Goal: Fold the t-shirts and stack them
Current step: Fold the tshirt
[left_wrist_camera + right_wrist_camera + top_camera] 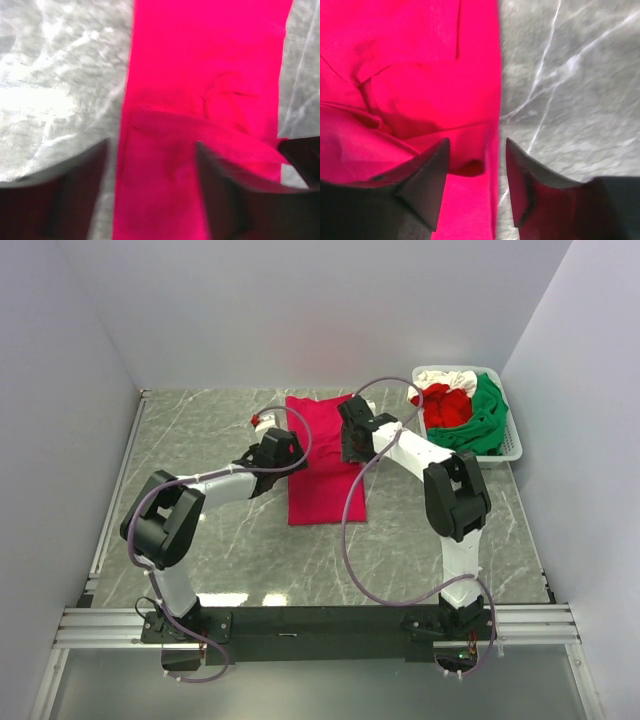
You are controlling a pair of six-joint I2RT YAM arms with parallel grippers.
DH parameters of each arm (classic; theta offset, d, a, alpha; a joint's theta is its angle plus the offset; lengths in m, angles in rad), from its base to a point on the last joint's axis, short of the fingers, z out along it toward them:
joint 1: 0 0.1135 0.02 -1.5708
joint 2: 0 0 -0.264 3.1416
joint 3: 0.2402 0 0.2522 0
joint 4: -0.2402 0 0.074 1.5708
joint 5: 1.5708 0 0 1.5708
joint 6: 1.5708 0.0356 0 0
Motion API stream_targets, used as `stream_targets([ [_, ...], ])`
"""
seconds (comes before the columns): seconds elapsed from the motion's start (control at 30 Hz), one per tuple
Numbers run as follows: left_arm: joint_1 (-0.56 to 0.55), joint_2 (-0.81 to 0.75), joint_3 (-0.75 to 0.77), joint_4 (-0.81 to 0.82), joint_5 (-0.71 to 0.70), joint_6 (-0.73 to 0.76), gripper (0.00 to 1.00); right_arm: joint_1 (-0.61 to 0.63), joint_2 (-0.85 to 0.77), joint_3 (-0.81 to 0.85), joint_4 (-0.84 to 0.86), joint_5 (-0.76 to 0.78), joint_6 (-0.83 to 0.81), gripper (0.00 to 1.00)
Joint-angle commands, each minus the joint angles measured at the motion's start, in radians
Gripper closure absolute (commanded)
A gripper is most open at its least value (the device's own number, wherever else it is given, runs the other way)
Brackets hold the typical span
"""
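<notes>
A large crimson-red t-shirt [325, 490] lies folded into a long narrow strip on the grey marble table [230, 540]. My left gripper [288, 452] sits low over the strip's left edge. In the left wrist view the gripper [151, 145] is open, with crimson cloth [200, 60] lying flat between its dark fingers [75, 190]. My right gripper [353, 445] is at the strip's right edge. The right wrist view shows it [477, 142] open, straddling the cloth's edge [410, 50], where a small fold lifts. Neither holds the cloth.
A white slotted basket [513, 435] stands at the back right, holding a white shirt [440, 377], a red one [447, 405] and a green one [487, 420] in a loose heap. White walls close in the table on three sides.
</notes>
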Motion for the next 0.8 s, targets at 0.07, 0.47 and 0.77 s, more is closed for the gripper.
stream_targets([
  [0.07, -0.049, -0.081, 0.018, -0.014, -0.161, -0.007, 0.04, -0.011, -0.136, -0.019, 0.013, 0.054, -0.012, 0.35],
  [0.47, -0.313, -0.092, -0.129, 0.259, -0.143, -0.081, 0.01, 0.004, -0.315, -0.239, 0.127, -0.191, -0.008, 0.39],
  [0.77, -0.355, 0.026, -0.192, 0.482, -0.049, -0.082, 0.01, 0.004, -0.159, -0.107, 0.087, -0.306, -0.038, 0.41],
])
